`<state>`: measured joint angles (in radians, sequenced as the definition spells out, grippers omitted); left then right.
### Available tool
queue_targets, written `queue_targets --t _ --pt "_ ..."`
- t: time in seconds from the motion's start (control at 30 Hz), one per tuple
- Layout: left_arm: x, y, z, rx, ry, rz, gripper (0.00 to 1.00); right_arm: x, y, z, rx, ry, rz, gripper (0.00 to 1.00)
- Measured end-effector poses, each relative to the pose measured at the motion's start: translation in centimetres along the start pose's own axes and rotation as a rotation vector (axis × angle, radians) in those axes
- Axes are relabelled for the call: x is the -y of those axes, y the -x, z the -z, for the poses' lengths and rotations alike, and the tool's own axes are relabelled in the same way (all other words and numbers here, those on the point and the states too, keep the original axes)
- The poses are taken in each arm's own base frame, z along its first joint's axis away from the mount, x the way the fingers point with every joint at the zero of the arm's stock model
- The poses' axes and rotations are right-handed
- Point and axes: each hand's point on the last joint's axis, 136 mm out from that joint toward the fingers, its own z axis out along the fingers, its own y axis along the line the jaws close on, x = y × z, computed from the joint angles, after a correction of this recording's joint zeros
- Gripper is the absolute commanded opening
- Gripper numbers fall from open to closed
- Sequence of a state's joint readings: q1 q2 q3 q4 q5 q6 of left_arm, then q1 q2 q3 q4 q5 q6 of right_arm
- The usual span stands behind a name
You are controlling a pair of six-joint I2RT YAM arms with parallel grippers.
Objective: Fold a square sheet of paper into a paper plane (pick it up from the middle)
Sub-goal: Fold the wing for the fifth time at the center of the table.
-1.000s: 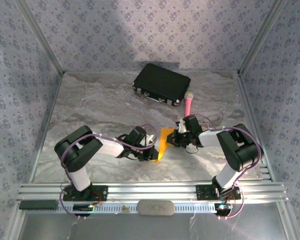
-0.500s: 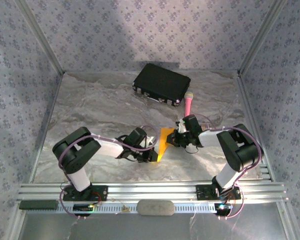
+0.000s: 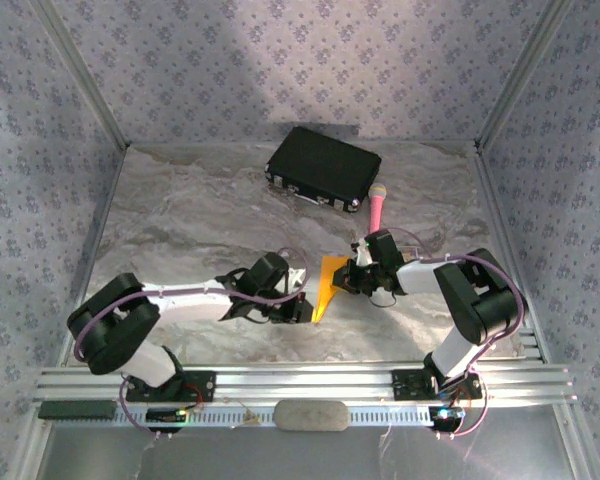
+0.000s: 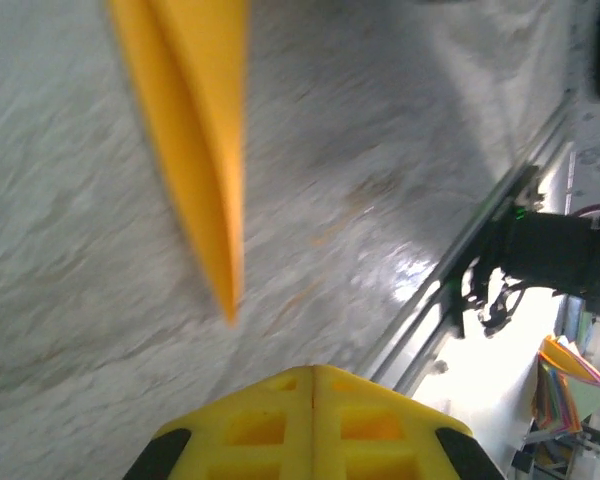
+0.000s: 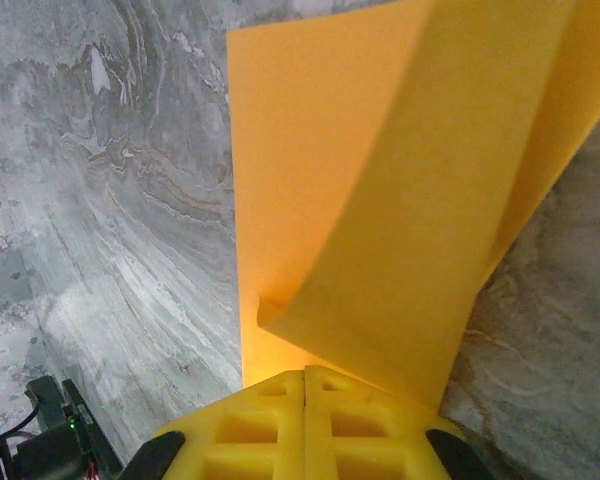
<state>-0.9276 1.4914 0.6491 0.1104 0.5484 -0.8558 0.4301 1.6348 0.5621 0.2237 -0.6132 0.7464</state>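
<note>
The square sheet of paper (image 3: 325, 285) is an orange-yellow creased wedge lying mid-table between both arms, point toward the near edge. In the left wrist view its pointed tip (image 4: 195, 150) lies ahead of my left gripper (image 4: 313, 368), which is shut and empty, a gap apart from it. From above, the left gripper (image 3: 298, 305) sits just left of the point. My right gripper (image 5: 305, 370) is shut with its tips against the paper (image 5: 310, 180), where a flap curls up over the flat layer. No paper shows between the jaws. Seen from above, the right gripper (image 3: 348, 278) is at the wedge's right edge.
A black case (image 3: 323, 167) lies at the back centre. A pink microphone (image 3: 377, 207) lies just right of it, behind the right arm. An aluminium rail (image 3: 300, 385) runs along the near edge, and patterned walls close in both sides.
The left arm has stretched out low, its elbow swinging down and to the left, while its gripper stays beside the paper's point. The right arm and the paper have hardly moved.
</note>
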Motion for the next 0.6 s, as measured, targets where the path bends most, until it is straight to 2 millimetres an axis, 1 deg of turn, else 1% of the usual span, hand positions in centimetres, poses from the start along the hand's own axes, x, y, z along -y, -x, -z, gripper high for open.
queue_targets --t 0.07,0.13,0.2,0.3,0.4,0.53,0.6 --pt "1.5 1.4 -0.1 0.018 -0.021 -0.024 0.0 0.0 0.0 0.0 0.002 -0.002 0.001 0.05" --pt "2.9 3.0 -0.7 0.031 -0.038 -0.048 0.0 0.0 0.0 0.0 0.002 -0.003 0.001 0.05" --pt "3.4 4.2 -1.6 0.031 -0.04 -0.056 0.0 0.0 0.0 0.0 0.002 -0.003 0.001 0.05" --pt "2.7 5.1 -3.2 0.015 -0.019 -0.045 0.0 0.0 0.0 0.0 0.004 -0.004 0.001 0.05" --pt "1.5 5.3 -4.5 -0.006 0.013 -0.027 0.0 0.1 0.1 0.0 0.004 -0.006 0.0 0.05" --pt "0.4 5.7 -5.2 -0.019 0.038 -0.011 0.0 0.0 0.1 0.0 0.008 -0.01 0.004 0.05" --pt "0.2 6.0 -5.3 -0.017 0.04 -0.009 0.0 0.1 0.1 0.1 0.009 -0.012 0.003 0.05"
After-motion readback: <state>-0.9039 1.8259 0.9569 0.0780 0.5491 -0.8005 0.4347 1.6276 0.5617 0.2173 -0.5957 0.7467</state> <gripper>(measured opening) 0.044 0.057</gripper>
